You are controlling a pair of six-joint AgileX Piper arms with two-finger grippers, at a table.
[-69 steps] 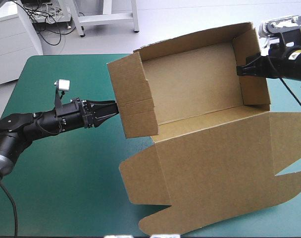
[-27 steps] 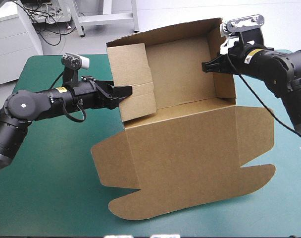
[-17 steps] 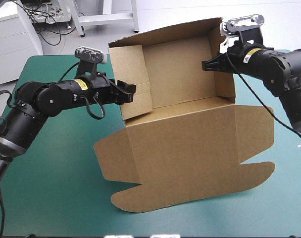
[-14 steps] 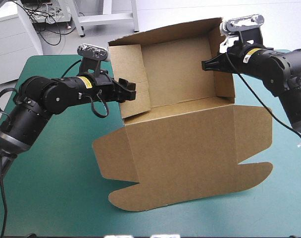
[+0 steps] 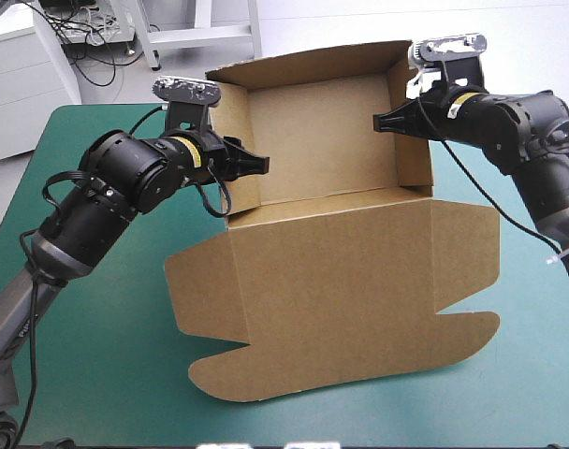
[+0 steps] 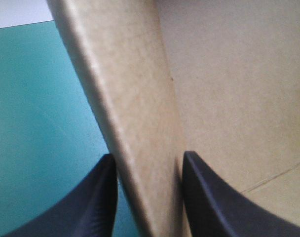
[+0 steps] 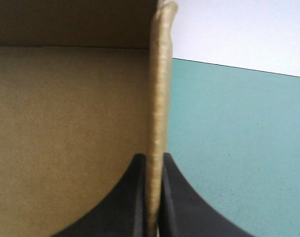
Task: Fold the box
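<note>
The brown box [image 5: 341,281] is held up as an open tray above the middle of the table, its lid flat toward the front edge with two rounded flaps. My left gripper [image 5: 254,166] is closing around the tray's left wall [image 5: 230,117]. In the left wrist view the thick board [image 6: 140,128] fills the gap between the black fingers [image 6: 103,197] of that gripper [image 6: 148,155]. My right gripper [image 5: 382,123] is shut on the upright right wall [image 5: 414,131]. In the right wrist view the wall's edge [image 7: 160,89] rises from between the fingers of this gripper [image 7: 152,155].
The teal-green cover [image 5: 97,355] lies to the left of and in front of the lid and to its right [image 5: 537,309]. The lid's rounded flaps [image 5: 228,379] come close to the table's front edge.
The box has moved left above the table with the right arm. My left gripper, earlier beside the left wall, is now closing around it, and that wall has swung more upright. The right gripper kept its hold.
</note>
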